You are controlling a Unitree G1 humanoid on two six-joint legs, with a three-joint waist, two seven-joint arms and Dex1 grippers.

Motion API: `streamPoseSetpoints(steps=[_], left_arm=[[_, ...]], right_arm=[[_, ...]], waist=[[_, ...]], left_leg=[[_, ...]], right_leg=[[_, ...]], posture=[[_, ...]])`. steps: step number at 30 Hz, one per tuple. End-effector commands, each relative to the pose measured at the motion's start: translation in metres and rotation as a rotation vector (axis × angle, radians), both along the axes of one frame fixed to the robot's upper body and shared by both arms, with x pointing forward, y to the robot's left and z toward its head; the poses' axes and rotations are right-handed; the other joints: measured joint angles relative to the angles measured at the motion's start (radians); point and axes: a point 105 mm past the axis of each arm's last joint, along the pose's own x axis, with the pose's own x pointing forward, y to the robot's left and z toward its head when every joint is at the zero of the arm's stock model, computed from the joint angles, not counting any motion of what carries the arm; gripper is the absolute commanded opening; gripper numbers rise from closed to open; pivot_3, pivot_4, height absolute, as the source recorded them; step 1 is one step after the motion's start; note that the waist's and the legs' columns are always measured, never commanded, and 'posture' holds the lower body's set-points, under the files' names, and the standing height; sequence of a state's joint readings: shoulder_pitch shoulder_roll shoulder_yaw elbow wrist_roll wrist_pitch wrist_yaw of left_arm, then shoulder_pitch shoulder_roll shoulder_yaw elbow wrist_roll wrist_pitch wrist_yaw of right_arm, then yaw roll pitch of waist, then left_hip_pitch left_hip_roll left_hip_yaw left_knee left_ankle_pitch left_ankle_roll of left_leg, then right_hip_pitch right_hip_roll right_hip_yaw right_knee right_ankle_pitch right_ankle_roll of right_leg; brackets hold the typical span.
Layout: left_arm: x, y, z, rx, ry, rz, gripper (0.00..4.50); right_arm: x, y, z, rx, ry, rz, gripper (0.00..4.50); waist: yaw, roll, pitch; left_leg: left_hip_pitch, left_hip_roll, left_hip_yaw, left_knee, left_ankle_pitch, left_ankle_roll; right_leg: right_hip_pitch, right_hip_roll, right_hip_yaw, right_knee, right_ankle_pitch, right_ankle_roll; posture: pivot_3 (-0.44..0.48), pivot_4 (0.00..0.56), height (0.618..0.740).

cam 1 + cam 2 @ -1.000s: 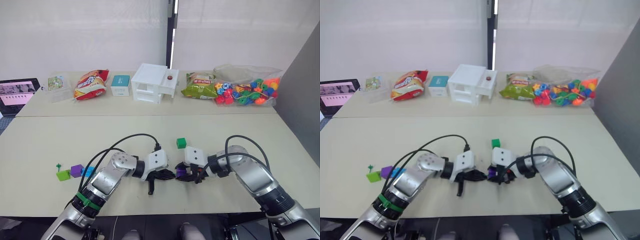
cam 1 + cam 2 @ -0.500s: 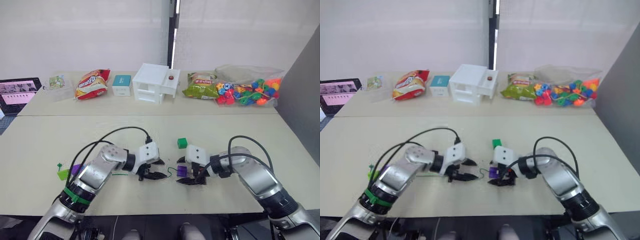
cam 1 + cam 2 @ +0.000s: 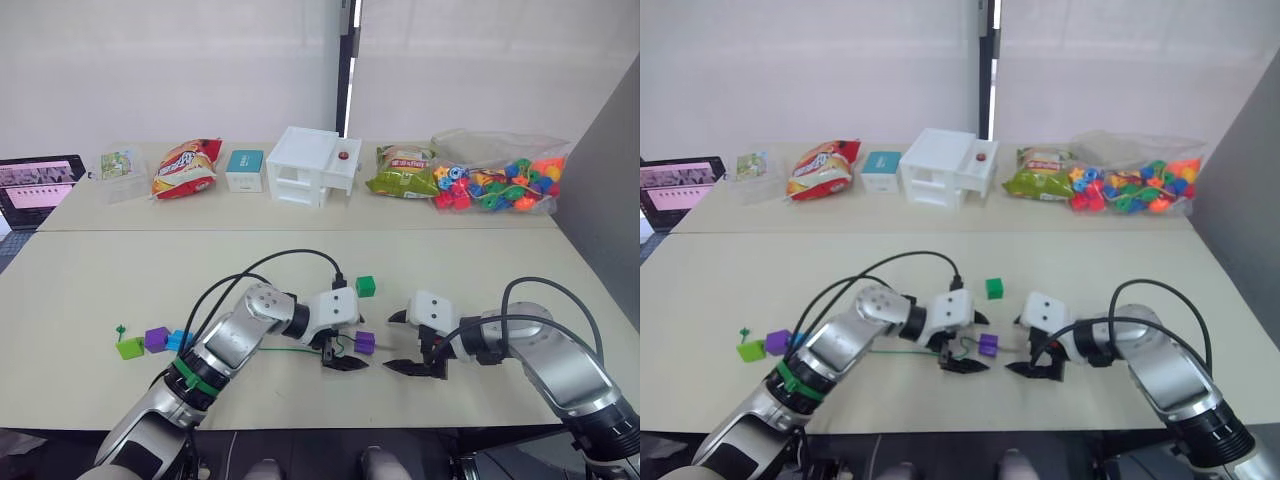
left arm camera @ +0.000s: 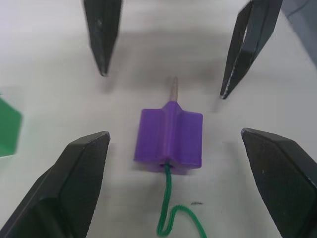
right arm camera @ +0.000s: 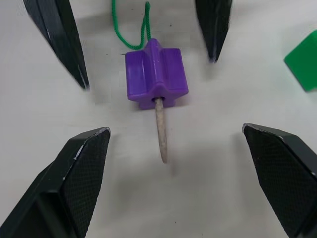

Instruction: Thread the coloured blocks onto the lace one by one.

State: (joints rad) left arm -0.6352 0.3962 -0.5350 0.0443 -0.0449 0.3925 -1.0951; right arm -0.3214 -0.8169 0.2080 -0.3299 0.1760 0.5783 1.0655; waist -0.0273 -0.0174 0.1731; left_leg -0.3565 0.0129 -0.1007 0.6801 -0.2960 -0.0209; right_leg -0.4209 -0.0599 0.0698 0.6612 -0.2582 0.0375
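On a pale counter [image 3: 90,290], a purple block [image 3: 364,342] lies between two robot hands, the green lace [image 4: 168,218] through it and the stiff tip [image 5: 160,134] poking out toward the right hand [image 3: 415,343]. Both the left hand [image 3: 338,342] and right hand are spread wide, holding nothing. This block looks threaded; next, grip the tip and fetch the dark green block [image 3: 364,286] just beyond.

Head stereo pair looks down-fwd, wrist cams close, opposed, sharing purple block [image 4: 169,137]
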Motion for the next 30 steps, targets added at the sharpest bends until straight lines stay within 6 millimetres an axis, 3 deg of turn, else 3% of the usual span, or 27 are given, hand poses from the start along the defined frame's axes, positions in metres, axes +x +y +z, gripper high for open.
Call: streamPoseSetpoints(steps=[1, 4, 8, 9, 14, 21, 24, 26, 30], left_arm=[[0.006, -0.006, 0.003, -0.01, -0.054, -0.006, 4.48], [0.006, -0.011, 0.004, -0.034, -0.044, -0.01, 4.48], [0.008, -0.015, 0.004, -0.047, -0.055, -0.006, 3.51], [0.006, -0.014, 0.004, -0.049, -0.047, -0.015, 3.04], [0.002, -0.012, 0.004, -0.05, -0.029, -0.028, 1.42], [0.002, -0.008, 0.008, -0.064, -0.02, -0.008, 1.4], [0.003, -0.001, 0.011, -0.078, -0.013, 0.018, 1.4], [0.002, 0.014, 0.014, -0.081, 0.002, 0.049, 1.4], [-0.005, 0.071, 0.014, -0.014, 0.022, 0.125, 1.4]], right_arm=[[0.002, 0.001, 0.006, -0.005, -0.038, 0.002, 4.5], [0.002, 0.001, 0.005, -0.007, -0.038, 0.003, 4.5], [0.002, 0.002, 0.002, -0.015, -0.027, 0.015, 4.5], [0.002, 0.003, 0.002, -0.014, -0.026, 0.018, 3.98], [0.002, 0.003, -0.002, -0.021, -0.022, 0.03, 2.25], [0.003, 0.0, -0.005, -0.037, -0.029, 0.056, 0.02], [0.001, 0.002, -0.001, -0.03, -0.038, 0.083, 0.0], [0.0, 0.003, 0.002, -0.037, -0.048, 0.101, 0.0], [-0.002, 0.003, 0.01, -0.054, -0.061, 0.121, 0.0]], waist=[[0.003, 0.0, 0.0], [0.009, 0.0, 0.0], [0.011, 0.0, 0.0], [0.011, 0.0, 0.0], [0.008, 0.0, 0.0], [0.009, 0.0, 0.0], [0.008, 0.0, 0.0], [0.006, 0.0, 0.0], [-0.011, 0.0, 0.0]], left_leg=[[0.0, 0.0, 0.0, 0.0, 0.0, 0.0], [0.0, 0.0, 0.0, 0.0, 0.0, 0.0], [0.0, 0.0, 0.0, 0.001, 0.0, 0.0], [0.0, 0.0, 0.0, 0.001, 0.0, 0.0], [0.0, 0.0, 0.0, 0.0, 0.0, 0.0], [0.0, 0.0, 0.0, 0.0, 0.0, 0.0], [0.0, 0.0, 0.0, 0.0, 0.0, 0.0], [0.0, 0.0, 0.0, 0.0, 0.0, 0.0], [0.001, 0.001, 0.0, -0.001, 0.0, 0.0]], right_leg=[[0.0, 0.0, 0.0, 0.0, 0.0, 0.0], [0.0, 0.0, 0.0, 0.0, 0.0, 0.0], [0.001, -0.001, 0.0, 0.0, 0.0, 0.0], [0.001, -0.001, 0.0, 0.0, 0.0, 0.0], [0.0, 0.0, 0.0, 0.0, 0.0, 0.0], [0.0, 0.0, 0.0, 0.0, 0.0, 0.0], [0.0, 0.0, 0.0, 0.0, 0.0, 0.0], [0.0, 0.0, 0.0, 0.001, 0.0, 0.0], [-0.001, 0.0, 0.0, 0.002, 0.0, 0.0]], posture=[[0.0, 0.15, 0.74], [0.0, 0.15, 0.74], [0.0, 0.15, 0.74], [0.0, 0.15, 0.74], [0.0, 0.15, 0.74], [0.0, 0.15, 0.74], [0.0, 0.15, 0.74], [0.0, 0.15, 0.74], [0.0, 0.15, 0.74]])
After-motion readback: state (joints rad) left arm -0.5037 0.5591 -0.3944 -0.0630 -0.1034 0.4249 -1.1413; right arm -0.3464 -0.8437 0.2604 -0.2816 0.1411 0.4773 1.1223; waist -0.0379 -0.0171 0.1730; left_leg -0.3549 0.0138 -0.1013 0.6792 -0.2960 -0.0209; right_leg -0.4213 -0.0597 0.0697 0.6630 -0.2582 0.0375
